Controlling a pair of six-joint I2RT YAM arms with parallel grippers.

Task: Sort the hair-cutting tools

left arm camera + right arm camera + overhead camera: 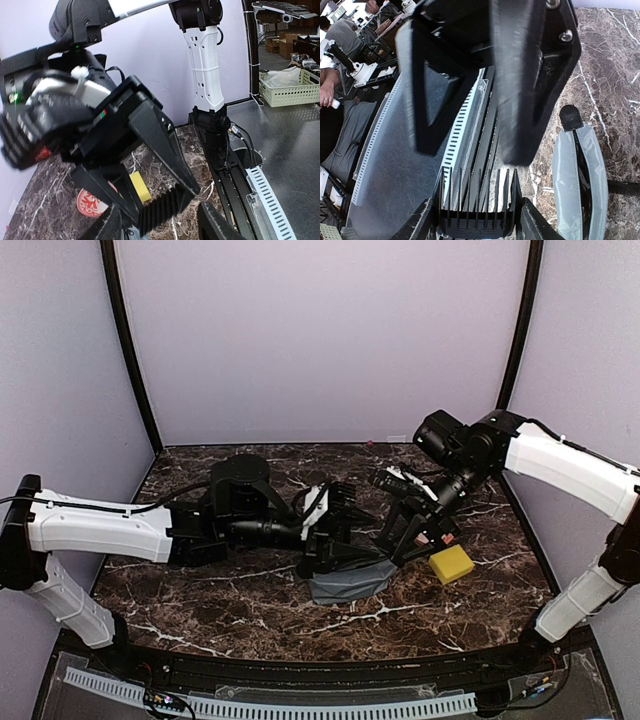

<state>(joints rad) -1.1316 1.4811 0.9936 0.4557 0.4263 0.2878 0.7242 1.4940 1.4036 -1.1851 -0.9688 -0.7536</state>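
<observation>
My right gripper (415, 540) (475, 222) is shut on a short black toothed clipper guard (476, 210), which also shows in the left wrist view (165, 207). My left gripper (335, 525) (160, 231) is open, tips facing the guard from close by, its fingers (517, 100) hanging just beyond the teeth. Both grippers meet above a grey zip pouch (350, 582) (580, 185), whose opening is a dark slit. The scissors, the long comb and the clipper are hidden or out of view.
A yellow sponge (451, 564) (139, 187) lies right of the pouch. A red-and-white patterned plate (90, 202) shows behind the right gripper in the left wrist view. The marble table (200, 590) ends at a black front rail (300, 670).
</observation>
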